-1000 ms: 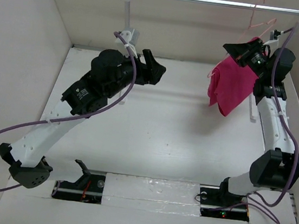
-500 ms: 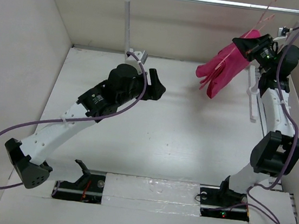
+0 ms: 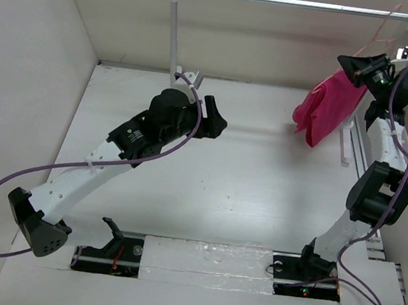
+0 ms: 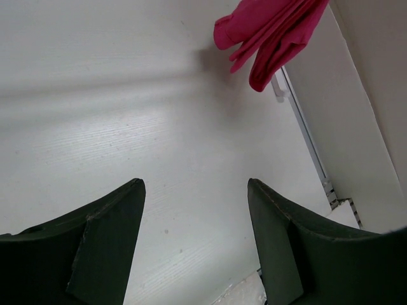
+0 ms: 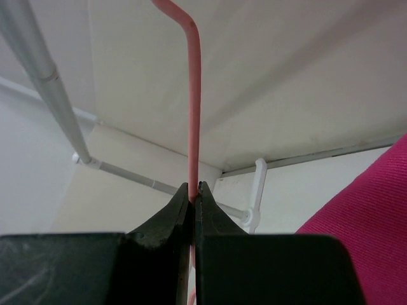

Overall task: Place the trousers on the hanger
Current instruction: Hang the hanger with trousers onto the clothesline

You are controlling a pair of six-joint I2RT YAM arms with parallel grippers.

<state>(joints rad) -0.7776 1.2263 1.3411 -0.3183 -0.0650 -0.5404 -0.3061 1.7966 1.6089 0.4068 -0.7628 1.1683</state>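
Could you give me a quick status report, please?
Right end effector shut on hanger. Left end effector open, empty. Trousers hanging beneath the hanger grip. Nothing visibly in the way.

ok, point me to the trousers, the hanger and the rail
trousers (image 3: 327, 108): top view, middle of the hanging pink cloth.
hanger (image 5: 194, 108): right wrist view, straight stretch of wire below the bend.
rail (image 3: 293, 2): top view, middle of the silver bar.
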